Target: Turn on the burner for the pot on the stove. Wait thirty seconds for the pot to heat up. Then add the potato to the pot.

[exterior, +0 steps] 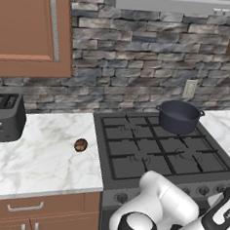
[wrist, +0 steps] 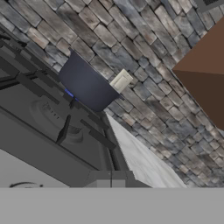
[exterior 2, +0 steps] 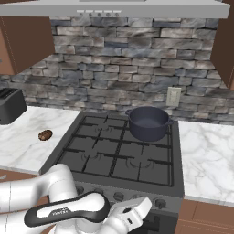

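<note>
While the gripper (exterior 2: 145, 206) is kept shut and empty just below the stove (exterior 2: 121, 155) front panel's right end, the pot (exterior 2: 148, 122) is seen above it on the back-right burner.

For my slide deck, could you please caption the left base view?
Dark blue-grey pot on the black gas stove's back-right burner; small brown potato waits on the marble counter.

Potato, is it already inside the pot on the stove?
No, the potato lies on the marble counter left of the stove, apart from the pot.
</note>
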Controlling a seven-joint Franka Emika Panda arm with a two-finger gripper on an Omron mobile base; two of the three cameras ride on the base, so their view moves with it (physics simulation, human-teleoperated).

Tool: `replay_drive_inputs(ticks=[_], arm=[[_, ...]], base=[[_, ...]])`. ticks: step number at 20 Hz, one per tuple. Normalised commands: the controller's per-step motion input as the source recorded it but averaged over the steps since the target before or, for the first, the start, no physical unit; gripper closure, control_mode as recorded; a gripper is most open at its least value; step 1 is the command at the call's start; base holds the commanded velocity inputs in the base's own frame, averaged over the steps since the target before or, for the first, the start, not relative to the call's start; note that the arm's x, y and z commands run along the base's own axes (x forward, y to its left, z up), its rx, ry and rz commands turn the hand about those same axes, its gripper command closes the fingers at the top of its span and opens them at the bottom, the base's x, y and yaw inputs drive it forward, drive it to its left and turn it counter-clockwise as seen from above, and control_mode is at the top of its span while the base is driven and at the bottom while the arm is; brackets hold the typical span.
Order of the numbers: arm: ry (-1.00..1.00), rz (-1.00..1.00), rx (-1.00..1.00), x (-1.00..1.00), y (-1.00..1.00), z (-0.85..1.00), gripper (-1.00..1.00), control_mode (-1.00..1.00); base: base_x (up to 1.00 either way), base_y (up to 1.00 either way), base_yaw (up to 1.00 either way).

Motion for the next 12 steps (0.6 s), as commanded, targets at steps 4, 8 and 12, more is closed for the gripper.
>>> replay_drive_inputs(ticks=[4, 8, 12], arm=[[0.0, 0.0, 0.0, 0.0, 0.0, 0.0, 1.0, -1.0], [0.0, 0.0, 0.0, 0.0, 0.0, 0.0, 1.0, -1.0], [0.0, 0.0, 0.0, 0.0, 0.0, 0.0, 1.0, -1.0]], base=[[0.0, 0.0, 0.0], [0.0, 0.0, 0.0], [0.0, 0.0, 0.0]])
